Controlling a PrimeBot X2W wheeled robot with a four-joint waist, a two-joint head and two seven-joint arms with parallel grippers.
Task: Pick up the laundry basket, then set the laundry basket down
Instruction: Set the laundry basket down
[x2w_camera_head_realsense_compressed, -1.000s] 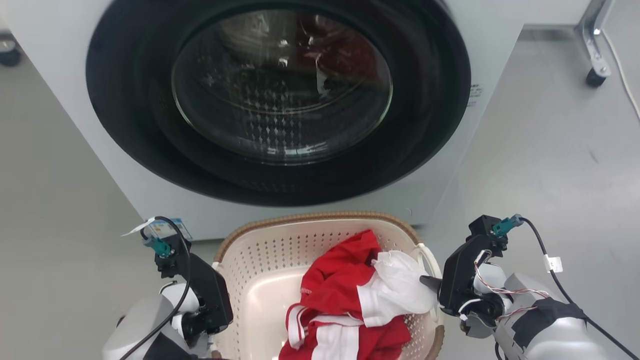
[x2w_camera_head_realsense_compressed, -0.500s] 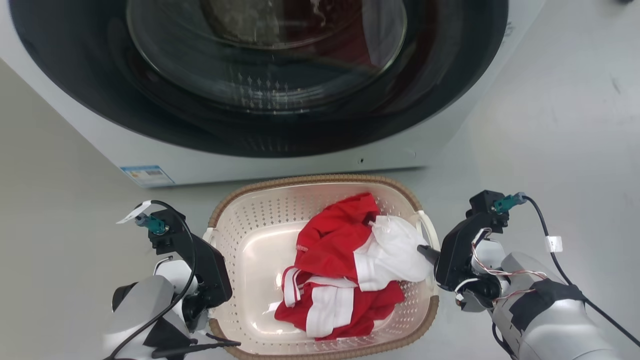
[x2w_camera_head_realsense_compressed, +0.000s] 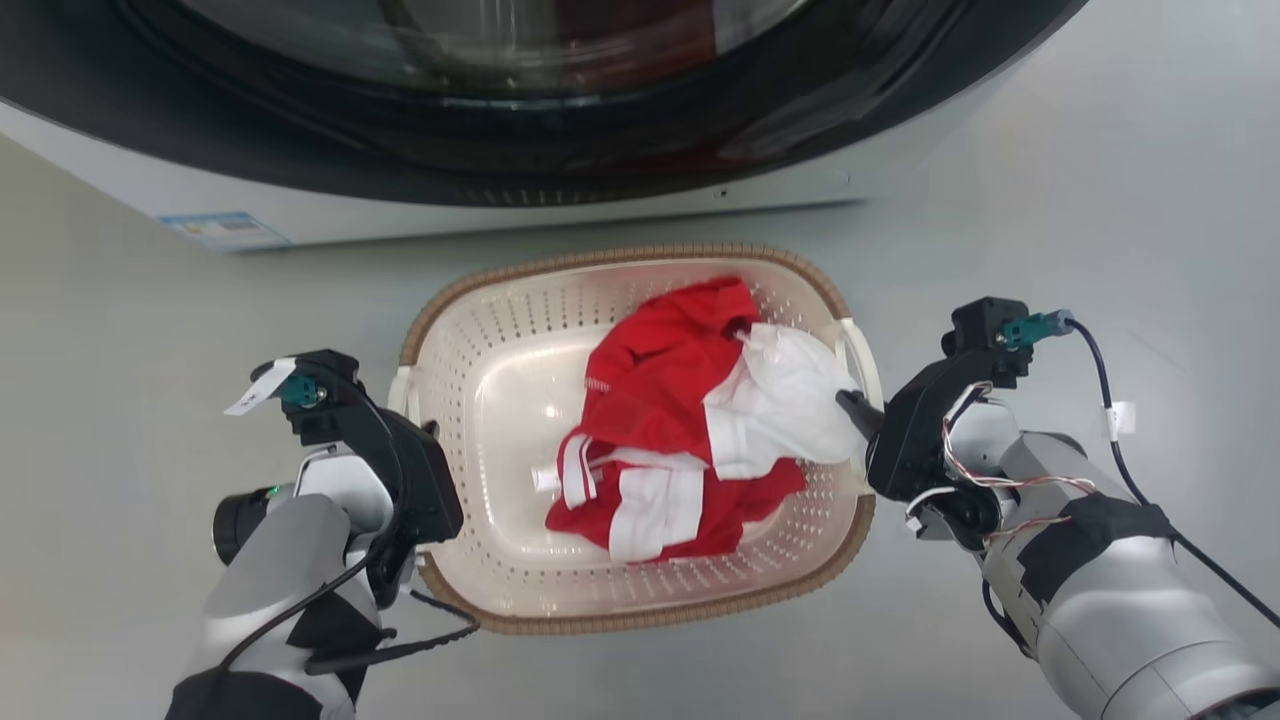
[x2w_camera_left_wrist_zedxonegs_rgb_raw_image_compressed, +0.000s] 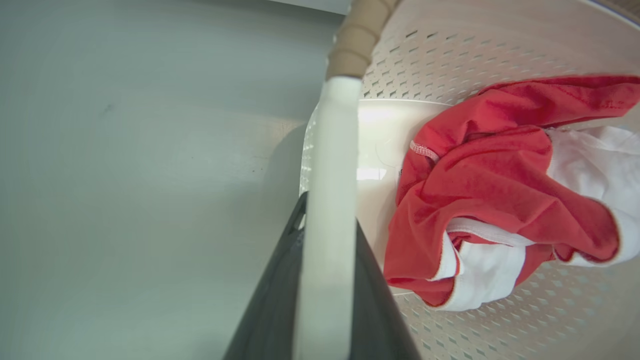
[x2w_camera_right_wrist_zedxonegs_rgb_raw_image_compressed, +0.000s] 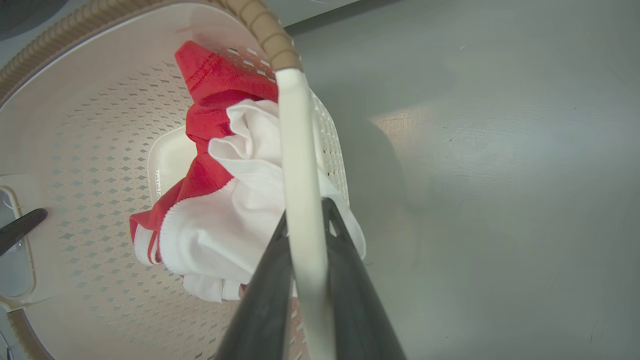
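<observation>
I have the laundry basket (x2w_camera_head_realsense_compressed: 500, 330) between both arms, over the floor (x2w_camera_head_realsense_compressed: 1100, 200) just in front of the washer (x2w_camera_head_realsense_compressed: 320, 215). I cannot tell whether its base touches the floor. My left claw (x2w_camera_left_wrist_zedxonegs_rgb_raw_image_compressed: 329, 215) is pinched tight on the left handle (x2w_camera_left_wrist_zedxonegs_rgb_raw_image_compressed: 332, 150). My right claw (x2w_camera_right_wrist_zedxonegs_rgb_raw_image_compressed: 306, 210) is pinched the same way on the right handle (x2w_camera_right_wrist_zedxonegs_rgb_raw_image_compressed: 295, 150), and each thin white bar runs up between the dark fingers.

I judge the basket light: thin perforated plastic, stiff enough to keep its shape but likely to flex if the two sides are not kept level. The handles are smooth and narrow, so they could swivel or slip in the pinch. Even so, one each side is the right hold. The red and white clothes (x2w_camera_head_realsense_compressed: 680, 400) are soft, piled towards my right, and add little weight.

Against a second ago, both grips and the clothes are unchanged. The washer has slid up my head view, and floor now shows between it and the basket's far rim. Much of that is my camera tipping.
</observation>
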